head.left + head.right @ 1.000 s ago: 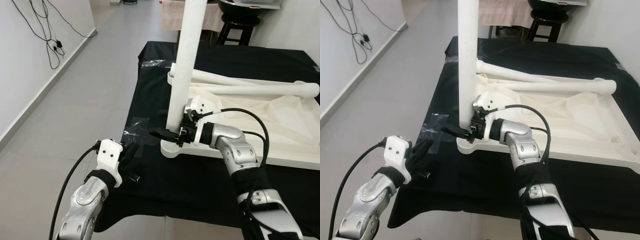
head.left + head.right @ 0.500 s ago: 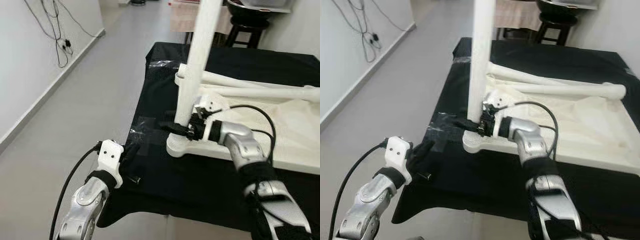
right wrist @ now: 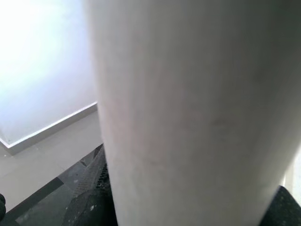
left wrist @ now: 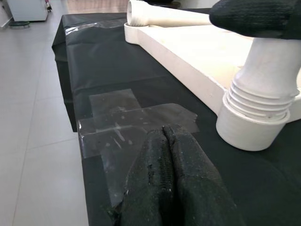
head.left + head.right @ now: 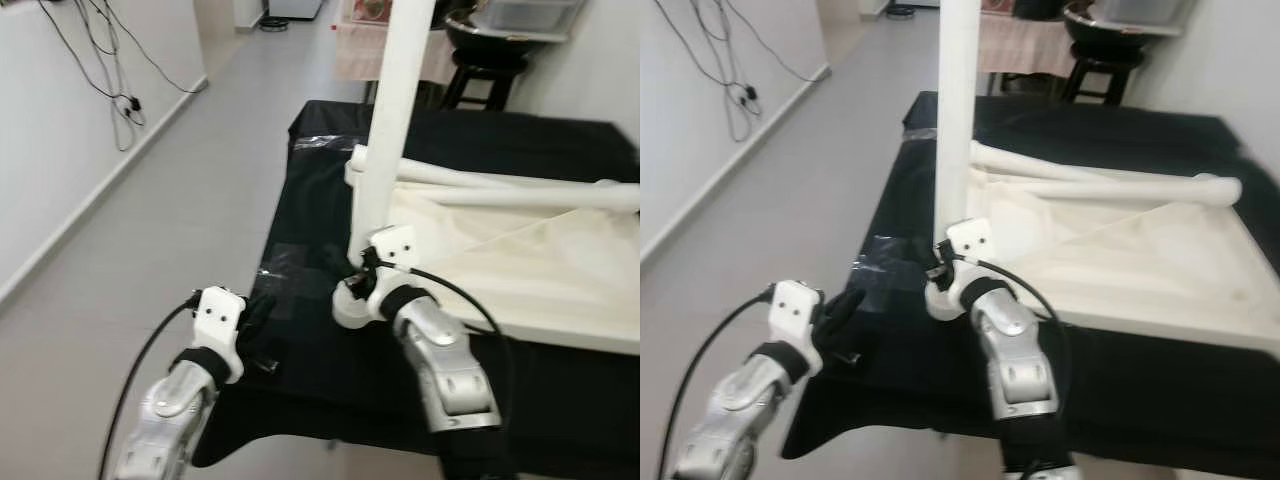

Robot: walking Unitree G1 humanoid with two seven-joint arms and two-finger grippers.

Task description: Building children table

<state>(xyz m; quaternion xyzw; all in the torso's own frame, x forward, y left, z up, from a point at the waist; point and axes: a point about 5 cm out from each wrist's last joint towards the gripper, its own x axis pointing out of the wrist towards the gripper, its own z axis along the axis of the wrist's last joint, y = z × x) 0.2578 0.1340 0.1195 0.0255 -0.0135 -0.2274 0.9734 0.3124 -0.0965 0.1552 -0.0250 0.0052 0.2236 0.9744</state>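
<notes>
Right hand (image 5: 358, 275) grips the base of the upright white table leg (image 5: 395, 110), just above the threaded collar at the near-left corner of the inverted tabletop (image 5: 520, 265); in the right wrist view the leg's shaft crosses close in front of the camera with a black finger showing on either side. The right forearm reaches up and inward from below, wrist bent toward the leg. Left hand (image 4: 171, 181) has its two fingers pressed together, holding nothing, low over the taped edge of the black-covered worktop (image 5: 300, 200) and near the corner socket (image 4: 256, 129), its arm bent at the robot's left side.

Progress, as judged: one leg stands in its socket, though whether it is fully screwed home cannot be told. Two more legs (image 5: 1090, 180) lie loose on the underside of the tabletop, along its far edge. The tabletop is still face down on the worktop, so the remaining legs have yet to be fitted and the table turned upright.
</notes>
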